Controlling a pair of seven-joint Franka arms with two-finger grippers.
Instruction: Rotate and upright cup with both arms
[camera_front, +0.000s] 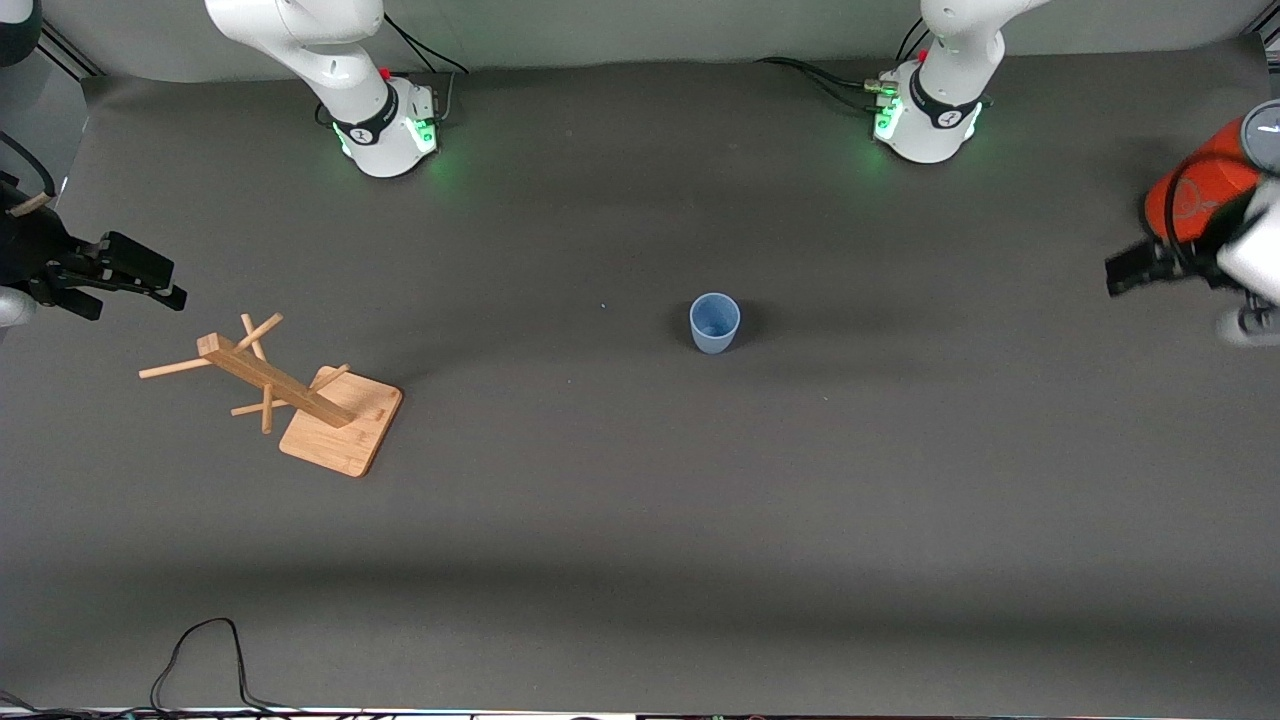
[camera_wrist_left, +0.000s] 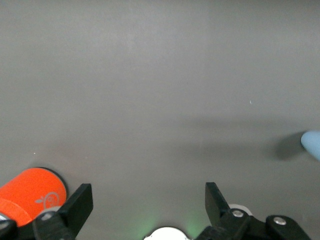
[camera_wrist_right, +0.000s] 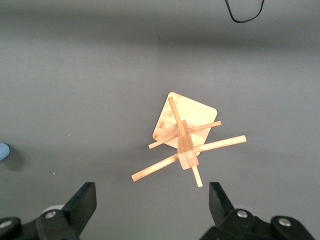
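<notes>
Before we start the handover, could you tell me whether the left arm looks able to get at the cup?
Probably yes: the cup stands alone on bare table, and the open left pincer has nothing between them.

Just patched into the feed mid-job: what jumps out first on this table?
The pale-blue cup stands upright alone at mid-table, rim up, touched by nothing. A wooden mug tree on a square base sits toward the right arm's end, nearer the front camera than the cup, and an orange can sits at the left arm's end. Both grippers hang open at the table's ends: the right gripper above the mug tree, the left gripper by the can.
</notes>
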